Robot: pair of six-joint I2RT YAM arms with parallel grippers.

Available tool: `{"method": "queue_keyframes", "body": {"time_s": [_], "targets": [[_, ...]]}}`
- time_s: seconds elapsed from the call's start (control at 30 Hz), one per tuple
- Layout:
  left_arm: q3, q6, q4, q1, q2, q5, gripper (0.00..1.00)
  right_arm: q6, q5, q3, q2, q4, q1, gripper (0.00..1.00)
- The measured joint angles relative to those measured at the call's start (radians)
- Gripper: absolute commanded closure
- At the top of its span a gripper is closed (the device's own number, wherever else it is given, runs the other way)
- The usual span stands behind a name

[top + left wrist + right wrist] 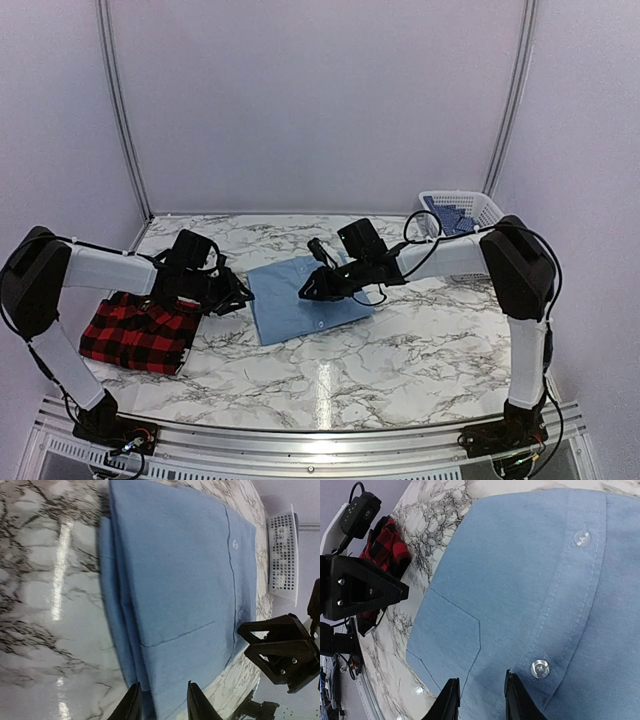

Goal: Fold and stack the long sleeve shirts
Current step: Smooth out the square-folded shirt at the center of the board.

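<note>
The light blue long sleeve shirt (pixel 305 297) lies folded flat at the table's centre, its pocket and buttons facing up (pixel 530 580). The red-and-black plaid shirt (pixel 140 330) lies folded at the left, under the left arm. My left gripper (pixel 238 297) sits at the blue shirt's left edge. Its jaws (pixel 162 704) stand open above the folded layers (pixel 185 580), holding nothing. My right gripper (pixel 312 288) hovers over the shirt's upper middle. It is open (pixel 481 700) just above the cloth near a button, and it grips no cloth.
A white perforated basket (pixel 460 210) with blue cloth inside stands at the back right corner. The two grippers face each other closely across the blue shirt. White walls enclose the marble table (pixel 420 350) on three sides.
</note>
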State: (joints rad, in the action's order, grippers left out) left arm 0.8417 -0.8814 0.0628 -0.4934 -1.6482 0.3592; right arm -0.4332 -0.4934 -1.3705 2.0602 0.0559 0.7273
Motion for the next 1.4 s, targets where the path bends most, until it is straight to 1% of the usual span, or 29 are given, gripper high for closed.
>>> {"method": "queue_keyframes", "body": {"time_s": [0.23, 0.5, 0.7, 0.77, 0.8, 0.93, 1.03, 1.17, 1.4], "targets": [[-0.003, -0.066, 0.103, -0.098, -0.016, 0.016, 0.74, -0.002, 0.030, 0.007, 0.000, -0.018, -0.001, 0.74], [-0.021, -0.088, 0.121, -0.103, -0.082, 0.002, 0.75, 0.000, 0.086, 0.046, -0.014, -0.019, -0.001, 0.74], [-0.048, -0.096, 0.115, -0.101, -0.083, -0.004, 0.75, 0.004, 0.123, 0.074, -0.039, -0.014, -0.001, 0.74], [-0.051, -0.095, 0.099, -0.097, -0.059, -0.021, 0.73, 0.010, 0.141, 0.080, -0.051, -0.010, -0.001, 0.73], [-0.053, -0.091, 0.082, -0.090, -0.037, -0.031, 0.70, 0.015, 0.151, 0.087, -0.063, -0.004, -0.001, 0.73], [-0.048, -0.057, 0.019, -0.049, 0.028, -0.081, 0.65, 0.034, 0.204, 0.102, -0.117, 0.032, -0.001, 0.70], [-0.021, -0.026, -0.035, -0.027, 0.019, -0.099, 0.59, 0.053, 0.255, 0.106, -0.154, 0.053, -0.003, 0.66], [0.014, 0.007, -0.073, -0.031, -0.026, -0.098, 0.49, 0.074, 0.319, 0.123, -0.193, 0.080, -0.008, 0.63], [0.073, 0.035, -0.126, -0.061, -0.082, -0.125, 0.49, 0.089, 0.372, 0.246, -0.250, 0.085, -0.048, 0.63]]}}
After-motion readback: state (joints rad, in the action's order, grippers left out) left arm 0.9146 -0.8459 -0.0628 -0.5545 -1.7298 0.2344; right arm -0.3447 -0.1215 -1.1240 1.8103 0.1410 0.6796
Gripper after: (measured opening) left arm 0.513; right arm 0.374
